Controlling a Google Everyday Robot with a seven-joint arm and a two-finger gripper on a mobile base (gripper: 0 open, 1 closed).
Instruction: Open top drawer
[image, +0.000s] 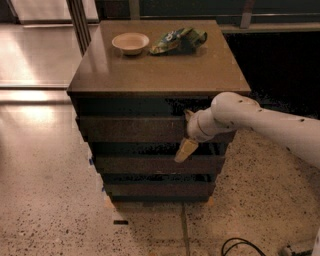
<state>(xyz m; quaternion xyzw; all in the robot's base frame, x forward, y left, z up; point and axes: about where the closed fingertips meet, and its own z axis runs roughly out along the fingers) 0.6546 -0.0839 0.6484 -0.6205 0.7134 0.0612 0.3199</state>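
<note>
My gripper (183, 136) sits right of centre in the frame, against the right part of the top drawer (130, 130). It is spread wide: one tan fingertip (188, 114) shows at the drawer front's upper edge and the other (183, 151) hangs below its lower edge, so the front lies between them. Whether they press on the wood I cannot tell. The drawer front stretches away leftward from my gripper, under the cabinet top (150, 75).

gripper (186, 132) at top drawer (130, 129), arm (270, 120) cropped right
</note>
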